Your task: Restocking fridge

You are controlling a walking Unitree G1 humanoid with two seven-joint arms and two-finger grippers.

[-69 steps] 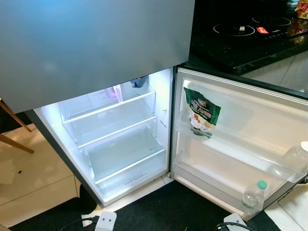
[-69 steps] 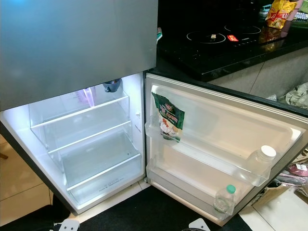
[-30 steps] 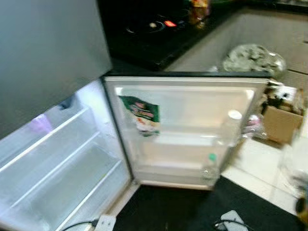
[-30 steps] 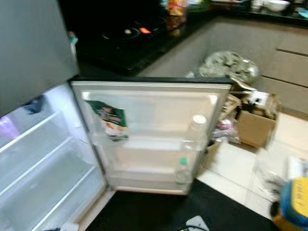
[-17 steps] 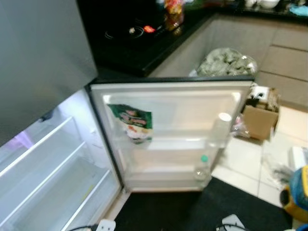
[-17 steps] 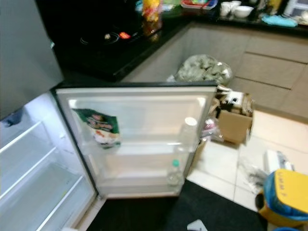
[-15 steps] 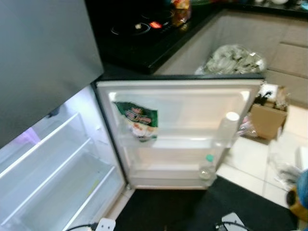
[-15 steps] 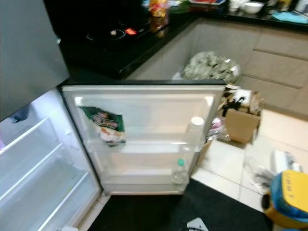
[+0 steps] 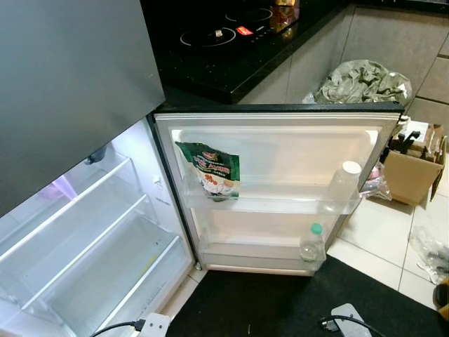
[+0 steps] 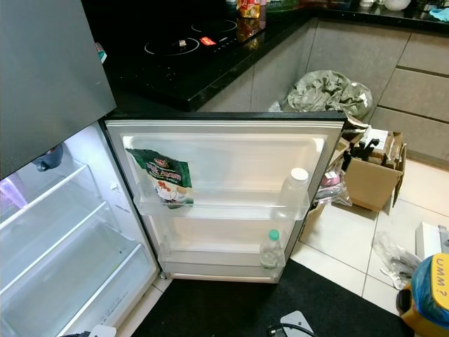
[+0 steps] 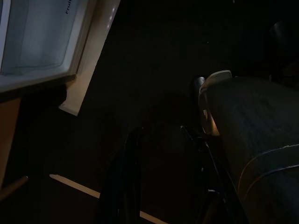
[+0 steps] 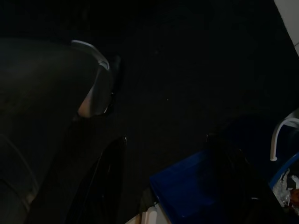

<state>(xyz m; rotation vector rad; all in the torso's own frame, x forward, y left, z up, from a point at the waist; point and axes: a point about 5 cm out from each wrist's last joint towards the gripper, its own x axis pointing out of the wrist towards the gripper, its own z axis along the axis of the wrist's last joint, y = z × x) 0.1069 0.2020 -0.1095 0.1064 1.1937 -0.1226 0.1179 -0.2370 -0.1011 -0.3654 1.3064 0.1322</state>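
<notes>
Beside the open fridge door (image 10: 224,151), both hands hang spread over dark mat (image 10: 210,309).

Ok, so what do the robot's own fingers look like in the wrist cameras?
Both views are very dark. The left gripper has two long, thin black fingers standing apart. The right gripper has two similar long black fingers, also apart. No cables or markings on them can be made out.
</notes>
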